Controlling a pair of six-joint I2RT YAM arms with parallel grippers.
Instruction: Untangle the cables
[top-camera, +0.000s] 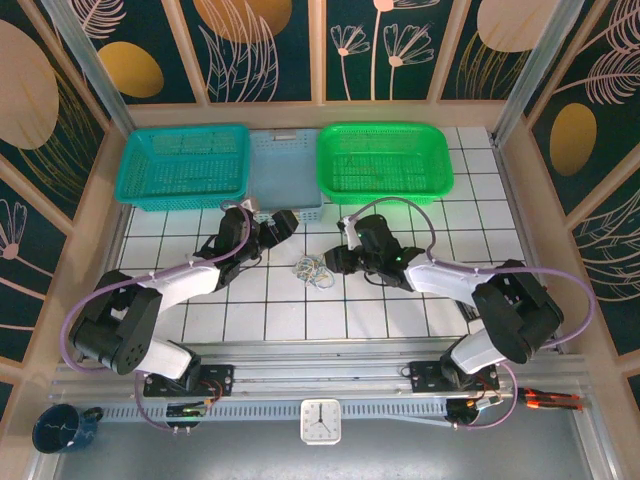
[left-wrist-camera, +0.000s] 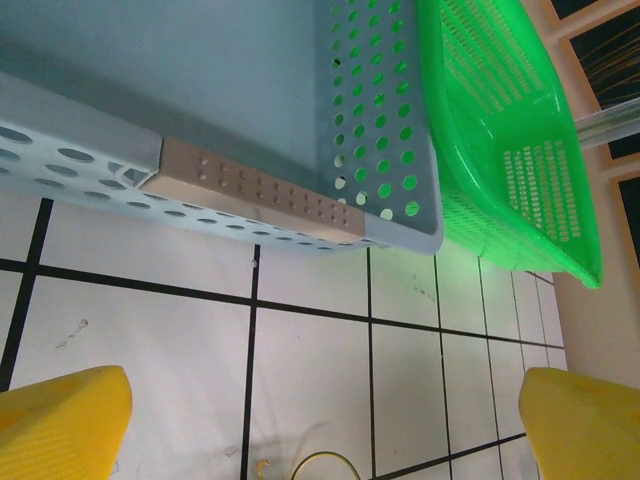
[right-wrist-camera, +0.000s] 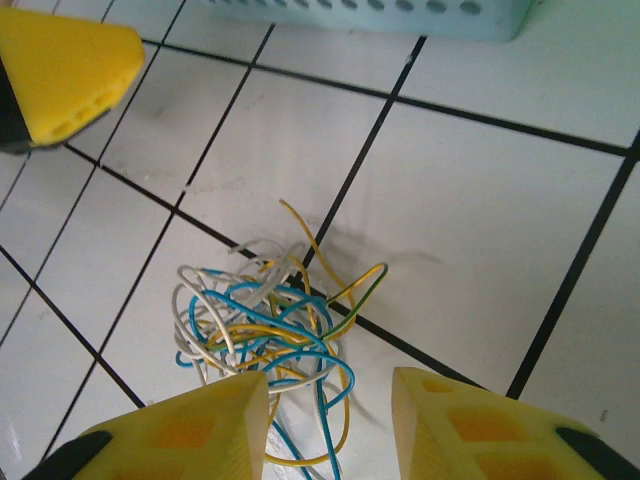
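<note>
Several thin, glossy cables (right-wrist-camera: 262, 328) form a roundish tangle, lower centre. The left tool (left-wrist-camera: 320, 410) and right tool (right-wrist-camera: 330, 420) stand apart.

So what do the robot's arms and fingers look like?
The left arm and right arm are chunky white and black tubes with round joints. A thin purple cable runs along each. The fingers are bright yellow blocks with a dotted texture.
</note>
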